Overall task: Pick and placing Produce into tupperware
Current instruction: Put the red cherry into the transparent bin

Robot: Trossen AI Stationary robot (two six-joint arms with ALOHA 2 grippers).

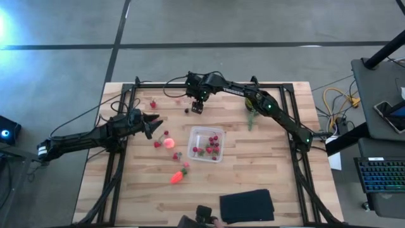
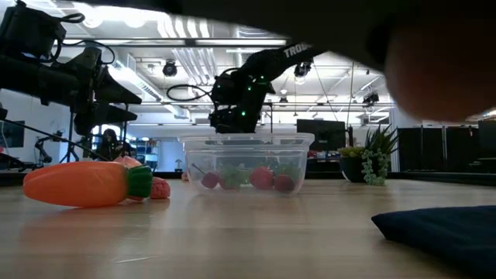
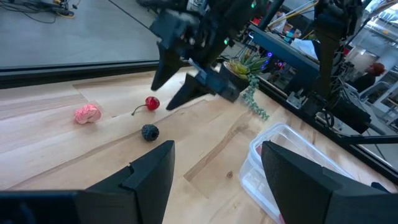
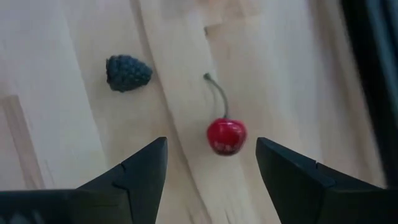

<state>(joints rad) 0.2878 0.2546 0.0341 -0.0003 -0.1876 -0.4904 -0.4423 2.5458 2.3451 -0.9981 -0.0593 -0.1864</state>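
Note:
My right gripper (image 4: 211, 168) hangs open above the far middle of the table, fingers slanting down. A red cherry (image 4: 226, 135) with a stem lies on the wood below, between its fingertips and untouched. A dark blackberry (image 4: 128, 73) lies beside it. In the high view this gripper (image 1: 197, 109) is just beyond the clear tupperware (image 1: 207, 144), which holds several red berries. A pink-orange round fruit (image 1: 169, 142) and an orange carrot (image 1: 179, 175) lie to the tupperware's left. My left gripper (image 1: 152, 120) waits open at the table's left.
A pink berry (image 3: 87, 113) lies near the far left. A spiky green potted plant (image 1: 252, 111) stands right of my right gripper. A black folded cloth (image 1: 247, 206) lies at the near edge. Bare wood stretches right of the tupperware.

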